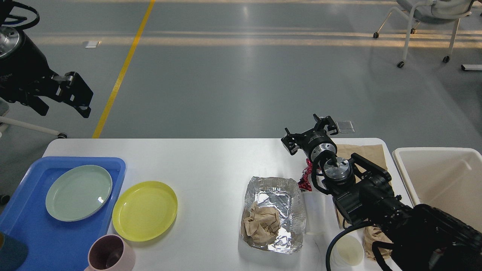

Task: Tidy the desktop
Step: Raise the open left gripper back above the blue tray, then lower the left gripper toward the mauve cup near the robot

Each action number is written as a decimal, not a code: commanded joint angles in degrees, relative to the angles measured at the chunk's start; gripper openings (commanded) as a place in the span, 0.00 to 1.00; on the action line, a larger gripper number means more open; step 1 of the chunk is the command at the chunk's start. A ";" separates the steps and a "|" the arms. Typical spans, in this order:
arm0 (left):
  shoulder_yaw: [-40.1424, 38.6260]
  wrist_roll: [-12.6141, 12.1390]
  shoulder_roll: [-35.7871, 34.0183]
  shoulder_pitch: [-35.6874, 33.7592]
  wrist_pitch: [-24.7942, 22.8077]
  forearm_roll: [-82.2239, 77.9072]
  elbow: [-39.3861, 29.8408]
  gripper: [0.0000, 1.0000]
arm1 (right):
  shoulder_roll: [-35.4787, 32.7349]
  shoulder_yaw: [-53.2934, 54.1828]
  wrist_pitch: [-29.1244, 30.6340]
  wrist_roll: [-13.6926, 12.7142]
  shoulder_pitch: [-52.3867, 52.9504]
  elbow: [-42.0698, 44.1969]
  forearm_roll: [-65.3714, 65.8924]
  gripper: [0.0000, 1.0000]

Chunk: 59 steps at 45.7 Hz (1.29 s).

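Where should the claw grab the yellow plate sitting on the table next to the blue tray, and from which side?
Take the yellow plate by its raised rim on the right edge, pinching the lip from above at a shallow angle. It lies flat on the desktop, so only the rim offers a hold. Its left edge crowds the blue tray and the pink mug sits near its front.

Bright, sharp picture; sunlit streaks cross the floor (241, 39), foil tray (273, 212) glints.

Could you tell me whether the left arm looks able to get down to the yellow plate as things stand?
Probably yes. The left claw hangs open and empty, high over the far left corner of the desktop. The yellow plate lies bare beside the blue tray, with nothing on it or over it.
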State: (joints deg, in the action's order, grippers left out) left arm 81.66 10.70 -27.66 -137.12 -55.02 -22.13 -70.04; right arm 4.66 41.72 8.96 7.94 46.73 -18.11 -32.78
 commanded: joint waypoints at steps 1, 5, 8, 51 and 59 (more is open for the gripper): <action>-0.27 0.03 0.85 -3.59 0.02 0.07 -1.76 0.84 | 0.00 0.03 0.00 0.06 0.03 0.00 0.00 1.00; -0.54 0.03 1.03 -5.52 0.02 0.33 -3.17 0.85 | 0.00 0.03 0.00 -0.02 -0.06 0.00 0.00 1.00; -0.54 -0.06 1.03 -7.19 0.02 1.12 -4.04 0.86 | 0.00 0.03 0.00 -0.03 0.03 0.00 0.00 1.00; -0.54 -0.68 5.59 -17.13 0.02 1.39 -17.58 0.88 | 0.00 0.03 0.00 0.06 0.03 0.00 0.00 1.00; -0.27 -0.76 6.30 -16.25 0.02 1.39 -17.67 0.88 | 0.00 0.03 0.00 -0.02 0.03 0.00 0.00 1.00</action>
State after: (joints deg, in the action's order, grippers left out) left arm 81.31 9.96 -21.66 -153.88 -55.00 -20.73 -87.61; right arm 4.66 41.73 8.96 7.94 46.75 -18.11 -32.78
